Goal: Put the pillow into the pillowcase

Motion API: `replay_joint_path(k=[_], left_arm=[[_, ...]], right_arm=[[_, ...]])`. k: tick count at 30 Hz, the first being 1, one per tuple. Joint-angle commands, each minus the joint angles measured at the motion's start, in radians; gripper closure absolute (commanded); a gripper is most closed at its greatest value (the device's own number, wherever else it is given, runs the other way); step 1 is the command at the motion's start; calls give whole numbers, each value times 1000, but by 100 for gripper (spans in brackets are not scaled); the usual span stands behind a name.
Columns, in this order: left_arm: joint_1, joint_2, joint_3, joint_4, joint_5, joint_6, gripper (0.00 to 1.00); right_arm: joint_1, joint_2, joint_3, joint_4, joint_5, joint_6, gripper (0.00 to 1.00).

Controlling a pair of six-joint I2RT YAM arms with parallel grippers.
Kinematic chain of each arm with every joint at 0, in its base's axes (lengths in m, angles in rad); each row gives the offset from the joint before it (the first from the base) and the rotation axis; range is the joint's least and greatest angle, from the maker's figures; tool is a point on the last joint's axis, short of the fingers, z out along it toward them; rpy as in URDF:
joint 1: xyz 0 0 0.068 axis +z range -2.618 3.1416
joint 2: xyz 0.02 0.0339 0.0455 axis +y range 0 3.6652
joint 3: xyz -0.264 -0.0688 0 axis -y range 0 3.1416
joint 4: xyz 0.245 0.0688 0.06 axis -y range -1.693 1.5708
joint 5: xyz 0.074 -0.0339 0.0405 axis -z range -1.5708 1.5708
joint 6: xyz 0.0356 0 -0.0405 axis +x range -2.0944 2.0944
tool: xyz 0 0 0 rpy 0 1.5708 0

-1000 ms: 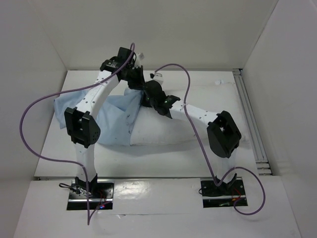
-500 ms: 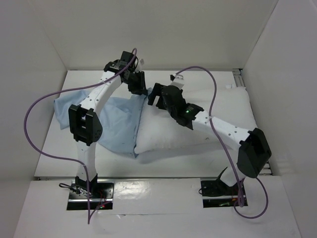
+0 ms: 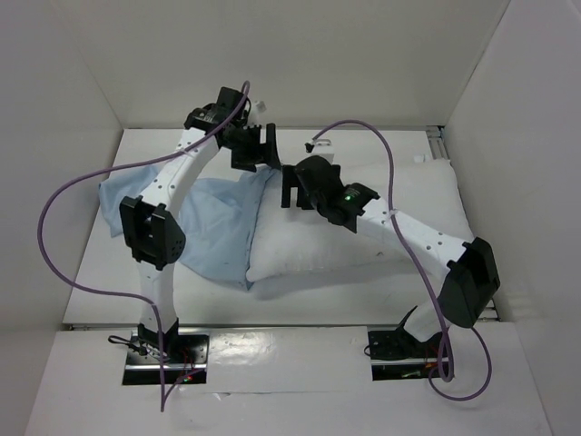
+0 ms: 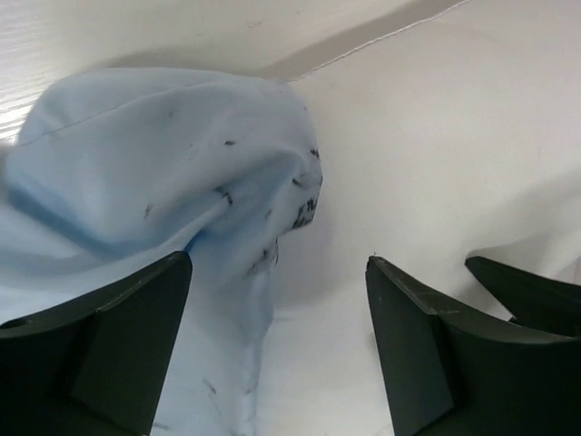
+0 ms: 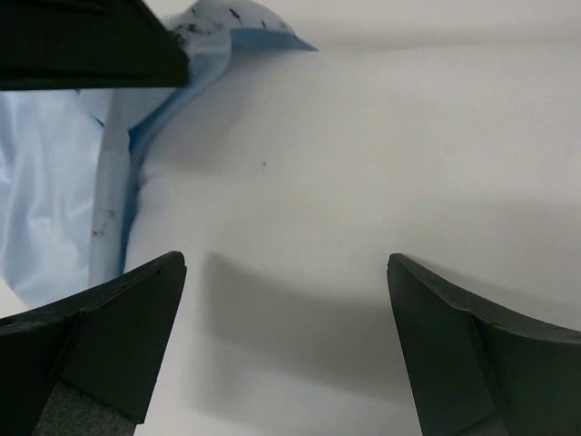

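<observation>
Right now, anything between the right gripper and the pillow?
Nothing. Right wrist view: the right gripper hangs open over bare pillow; the pillowcase edge lies off to one side.

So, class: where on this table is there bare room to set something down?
Bare table runs along the near edge in front of the pillow, along the back wall behind it, and in the near-left corner beside the pillowcase. Crowded: the middle, where the left gripper and right gripper hover, both open.

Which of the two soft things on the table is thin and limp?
The light blue pillowcase on the left side: it lies flat and wrinkled, whereas the white pillow beside it is thick and plump.
</observation>
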Motion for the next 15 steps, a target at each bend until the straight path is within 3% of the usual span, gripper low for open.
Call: replay_joint_path(k=[1,4,8,11,15], left_arm=[[-4,-153,30,-42,-97,23,9],[-4,-323,-128,-42,-286,-14,12],[-4,-566,-442,34,-363,-84,19],[-4,-710,-661,103,-257,-101,17],[-4,-765,-911,170,-69,-111,12]], right_arm=[[9,-13,73,-104,2,-62,1],[35,-33,84,-129,58,-72,1],[55,-42,75,-152,68,-61,1],[55,-42,65,-152,68,-52,1],[64,-31,75,-142,48,-52,1]])
